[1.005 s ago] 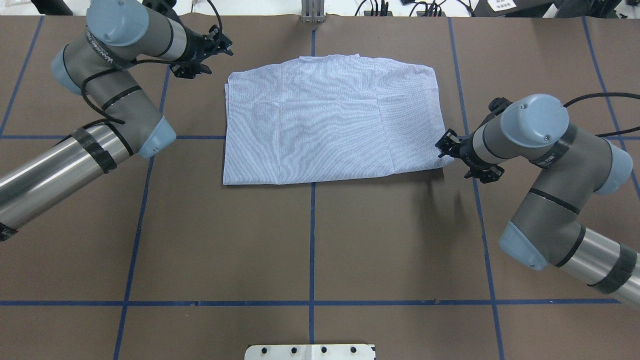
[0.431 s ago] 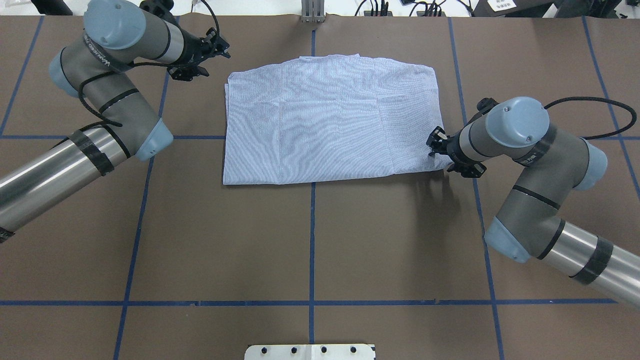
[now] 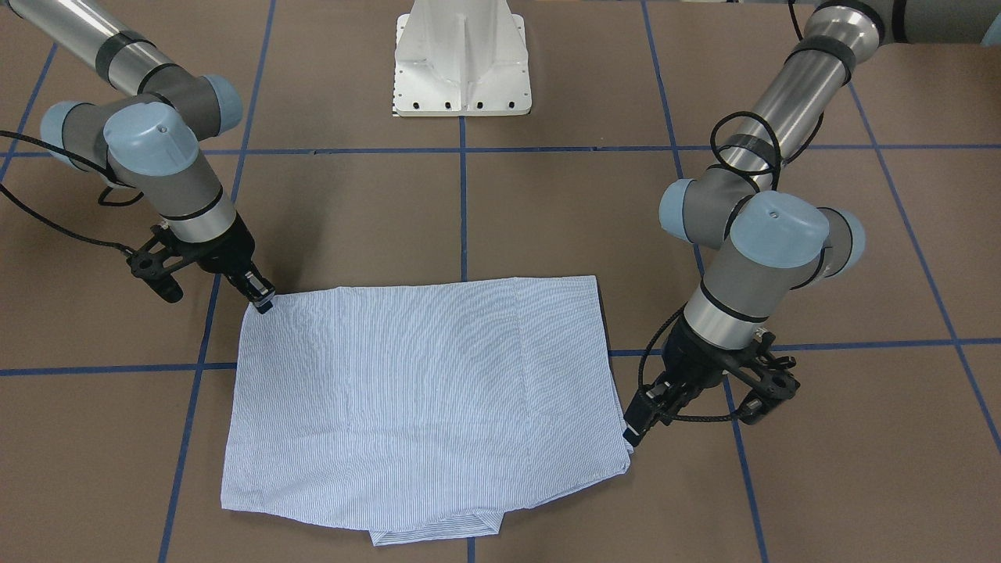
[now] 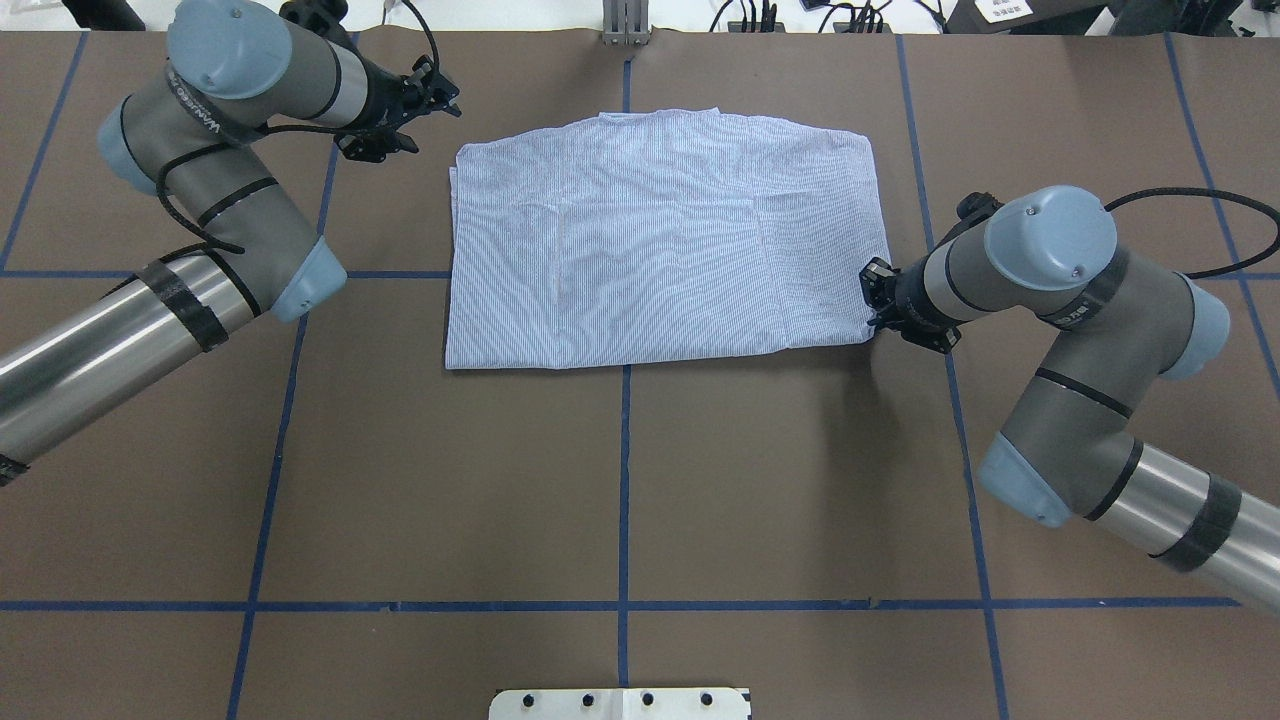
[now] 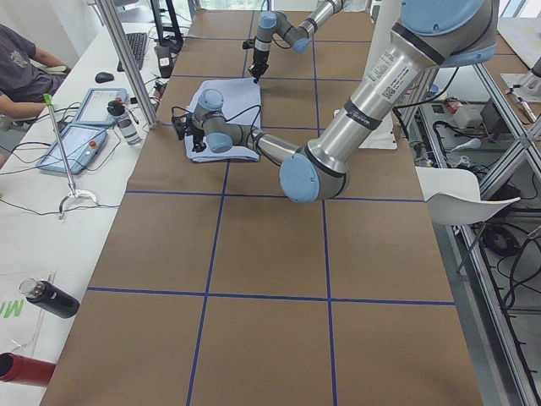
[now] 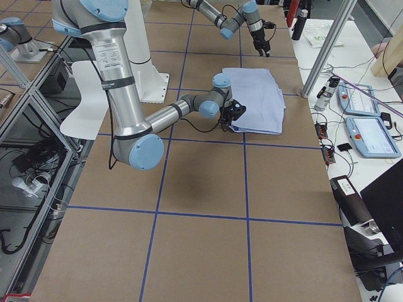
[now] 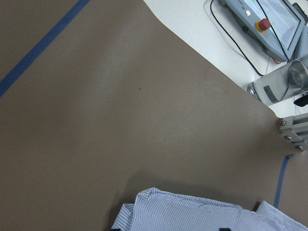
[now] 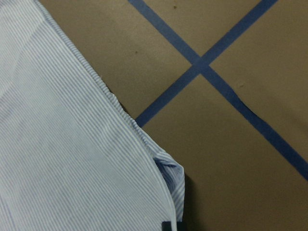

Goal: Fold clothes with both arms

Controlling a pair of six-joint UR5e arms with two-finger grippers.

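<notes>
Seen from overhead, the table [image 4: 620, 480] bears the shirt [image 4: 660, 250] toward 12 o'clock of centre. It is folded to a rectangle whose long axis runs 9 to 3. Its 4 o'clock corner is met by the right gripper [image 4: 872, 300], the closer tool. Its 10 o'clock corner is flanked by the left gripper [image 3: 633, 430]. The left gripper is part open and empty; the right is closing on the shirt. Lettering banding the left arm [image 4: 200, 120] cannot be read.

The shirt [image 4: 660, 250] was thin, matt woven cloth, softly creased. The tabletop [image 4: 450, 480] wore a matt brown paper-like sheet crossed by blue tape [image 4: 623, 480]. The left arm [image 4: 100, 345] and right arm [image 4: 1150, 500] had glossy metal tubes, matt grey joints and smooth blue caps.
</notes>
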